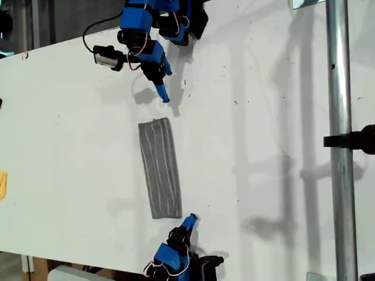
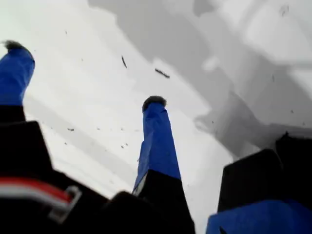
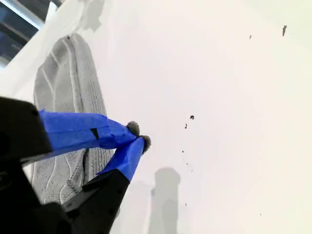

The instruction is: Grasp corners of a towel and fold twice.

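The towel [image 1: 159, 167] lies flat on the white table [image 1: 263, 117] as a narrow grey pinstriped strip, folded lengthwise. My first gripper [image 1: 167, 86] hovers just past the strip's far end and is open. In the first wrist view its blue fingers [image 2: 157, 141] spread wide over bare table, with no cloth between them [image 2: 84, 74]. My second gripper [image 1: 190, 220] is shut and empty, sitting beside the strip's near corner [image 1: 177, 214] on the exterior view's right. The second wrist view shows its taped tips [image 3: 139, 135] pressed together next to the towel [image 3: 66, 78].
A vertical metal pole [image 1: 340, 117] with a black clamp [image 1: 354, 141] crosses the exterior view's right. A yellow object [image 1: 3, 184] shows at the exterior view's left edge. The table's edges run close to both arm bases. Small dark specks [image 1: 236, 102] dot the surface.
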